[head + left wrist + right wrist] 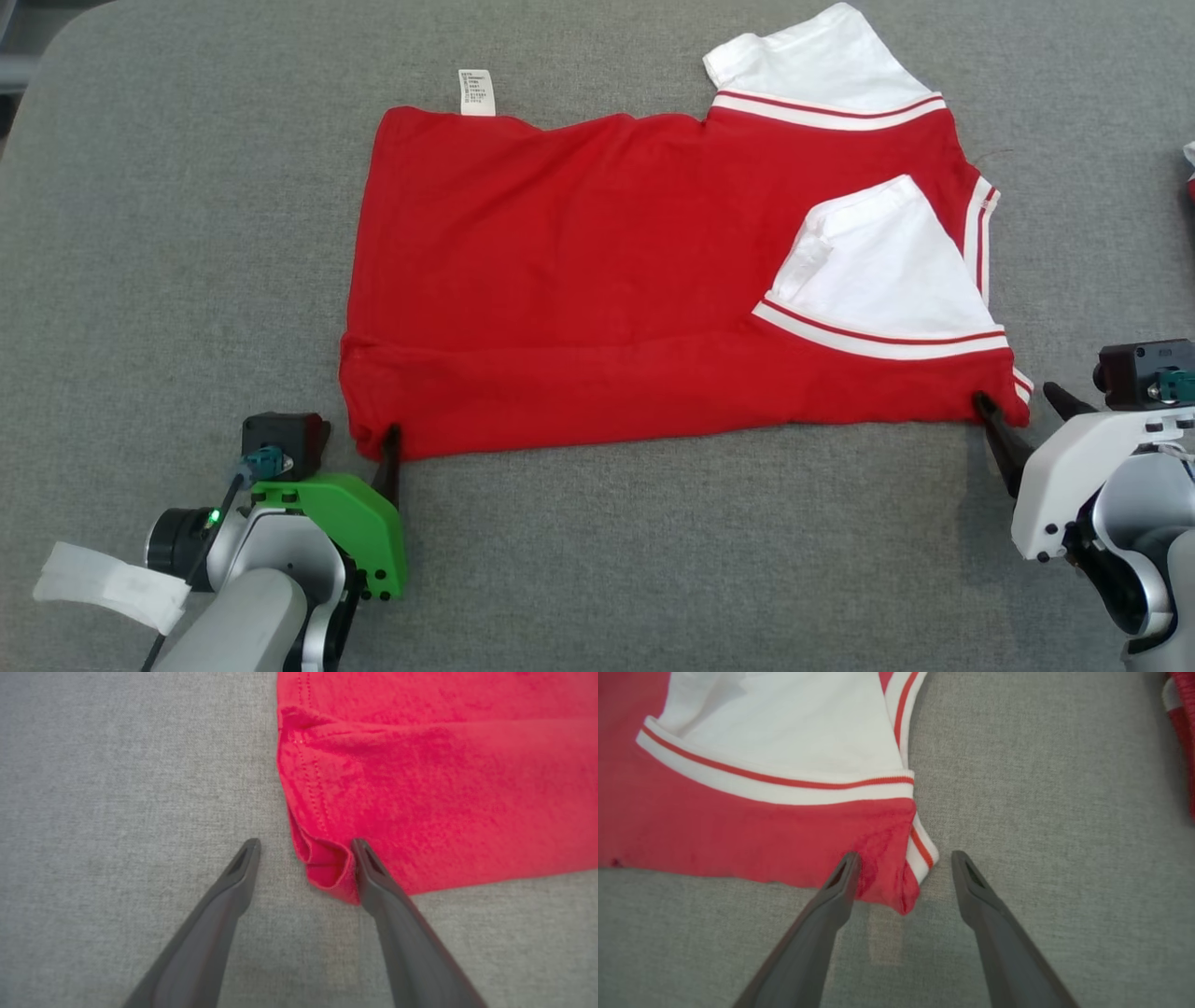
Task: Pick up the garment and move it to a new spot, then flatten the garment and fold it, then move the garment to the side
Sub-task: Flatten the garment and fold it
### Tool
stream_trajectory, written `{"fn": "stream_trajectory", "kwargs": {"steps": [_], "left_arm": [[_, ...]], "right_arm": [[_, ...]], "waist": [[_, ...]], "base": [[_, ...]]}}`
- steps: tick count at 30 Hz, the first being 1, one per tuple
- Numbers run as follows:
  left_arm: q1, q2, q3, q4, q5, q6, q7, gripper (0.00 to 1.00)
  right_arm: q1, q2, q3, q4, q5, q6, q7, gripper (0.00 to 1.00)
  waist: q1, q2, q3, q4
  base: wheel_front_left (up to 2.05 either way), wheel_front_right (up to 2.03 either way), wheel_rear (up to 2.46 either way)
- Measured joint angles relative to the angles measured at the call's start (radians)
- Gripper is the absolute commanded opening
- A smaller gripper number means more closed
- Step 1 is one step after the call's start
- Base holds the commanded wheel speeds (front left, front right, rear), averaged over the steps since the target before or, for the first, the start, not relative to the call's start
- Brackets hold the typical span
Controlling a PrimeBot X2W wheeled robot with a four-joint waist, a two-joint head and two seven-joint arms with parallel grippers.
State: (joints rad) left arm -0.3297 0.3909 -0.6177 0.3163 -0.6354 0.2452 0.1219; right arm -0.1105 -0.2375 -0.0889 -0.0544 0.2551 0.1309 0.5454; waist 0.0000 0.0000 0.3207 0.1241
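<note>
I see the red knit T-shirt with white striped sleeves (579,280) lying folded on the grey fabric tabletop (168,233). My left gripper (304,845) straddles its near hem corner (jaws wide apart). My right gripper (904,857), equally spread, straddles the near collar-end corner.

Bright, even, diffuse light falls from above on the grey worktop (597,560). Shadows are faint, just a thin dark line under the near hem of the red shirt (579,280). There is no glare, though its white sleeves (878,261) run close to washed out. The head view is sharp. Both wrist views are softer. The fingers (219,919) of the left end effector (303,847) and the right end effector (903,858) blur toward the bottom edge, and the cloth smears at the far corners.
</note>
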Motion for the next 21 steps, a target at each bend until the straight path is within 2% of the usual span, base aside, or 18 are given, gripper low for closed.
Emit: {"fn": "stream_trajectory", "kwargs": {"steps": [6, 7, 8, 9, 14, 21], "left_arm": [[-0.017, -0.003, 0.000, 0.022, -0.008, -0.018, -0.015, 1.00], [-0.020, -0.004, -0.001, 0.027, -0.012, -0.023, -0.014, 1.00], [-0.023, -0.007, -0.001, 0.031, -0.015, -0.025, -0.015, 0.80], [-0.027, -0.013, -0.001, 0.040, -0.019, -0.034, -0.018, 0.00], [-0.031, -0.035, -0.010, 0.054, -0.036, -0.049, -0.018, 0.00], [-0.023, -0.028, -0.022, 0.070, -0.048, -0.067, -0.009, 0.00]], "right_arm": [[-0.017, 0.012, 0.013, 0.041, 0.007, 0.000, 0.009, 1.00], [-0.019, 0.012, 0.013, 0.045, 0.008, 0.000, 0.011, 0.85], [-0.021, 0.014, 0.013, 0.048, 0.009, 0.000, 0.011, 0.47], [-0.025, 0.015, 0.013, 0.051, 0.009, 0.000, 0.010, 0.00], [-0.026, 0.014, 0.021, 0.052, 0.015, 0.000, 0.007, 0.00], [0.034, 0.051, 0.009, -0.007, 0.104, 0.000, 0.037, 0.00]], "waist": [[0.0000, 0.0001, 0.015, -0.003], [0.0000, 0.0001, 0.017, -0.003], [0.0000, 0.0001, 0.018, -0.004], [0.0000, 0.0000, 0.020, -0.005], [0.0000, 0.0000, 0.014, -0.006], [0.0000, 0.0000, -0.026, -0.005]], "base": [[0.00, 0.00, 0.00], [0.00, 0.00, 0.00], [0.00, 0.00, 0.00], [0.00, 0.00, 0.00], [0.00, 0.00, 0.00], [0.00, 0.00, 0.00]]}}
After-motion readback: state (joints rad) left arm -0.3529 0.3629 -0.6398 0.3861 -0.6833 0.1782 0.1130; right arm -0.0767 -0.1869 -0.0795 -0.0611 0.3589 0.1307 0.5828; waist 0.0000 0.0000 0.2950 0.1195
